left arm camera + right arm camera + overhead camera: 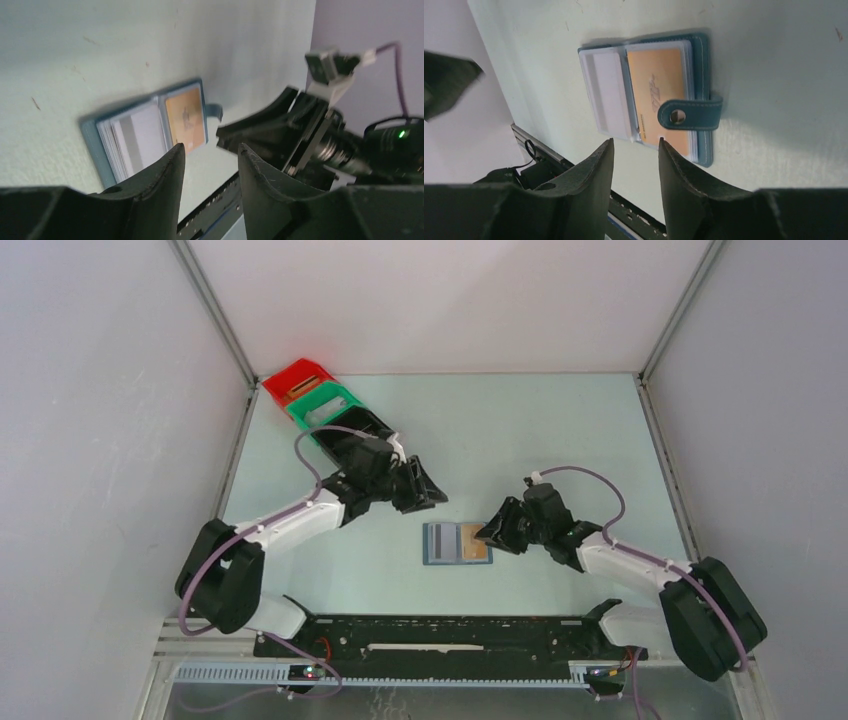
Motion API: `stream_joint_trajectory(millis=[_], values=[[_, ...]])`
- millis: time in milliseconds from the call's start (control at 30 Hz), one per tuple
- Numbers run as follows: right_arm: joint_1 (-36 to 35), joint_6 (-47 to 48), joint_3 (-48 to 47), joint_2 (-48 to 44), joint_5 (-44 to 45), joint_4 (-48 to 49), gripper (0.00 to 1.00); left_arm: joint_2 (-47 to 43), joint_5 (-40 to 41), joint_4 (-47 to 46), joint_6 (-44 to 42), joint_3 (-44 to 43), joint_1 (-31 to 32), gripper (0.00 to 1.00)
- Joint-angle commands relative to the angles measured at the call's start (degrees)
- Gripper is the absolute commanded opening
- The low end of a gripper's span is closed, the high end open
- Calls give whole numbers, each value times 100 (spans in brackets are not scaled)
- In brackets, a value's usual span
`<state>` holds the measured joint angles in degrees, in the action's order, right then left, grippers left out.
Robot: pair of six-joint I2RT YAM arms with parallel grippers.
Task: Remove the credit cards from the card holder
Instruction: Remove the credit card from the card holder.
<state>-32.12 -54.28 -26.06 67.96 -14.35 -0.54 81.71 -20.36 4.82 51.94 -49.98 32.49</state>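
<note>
From above, the card holder (456,543) lies open on the desk (560,440) between the left hand (432,494) and the right hand (492,532), both empty with jaws slightly parted. The left wrist view shows it just ahead. In the right wrist view, a strap (689,114) crosses the orange card (661,85). Best to pin the cover, then pinch a card edge.
</note>
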Motion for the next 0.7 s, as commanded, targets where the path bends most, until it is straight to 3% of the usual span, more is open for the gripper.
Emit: stream_joint_trajectory(millis=[0,267,667], values=[[191,255,-250,317,-53,471,46,-66,-767,-409,-351,355,131,49],[224,295,-294,866,-283,755,41,381,-1707,-795,-486,620,389,49],[173,353,-287,940,-44,641,37,1118,-1489,-1296,-251,643,666,49]])
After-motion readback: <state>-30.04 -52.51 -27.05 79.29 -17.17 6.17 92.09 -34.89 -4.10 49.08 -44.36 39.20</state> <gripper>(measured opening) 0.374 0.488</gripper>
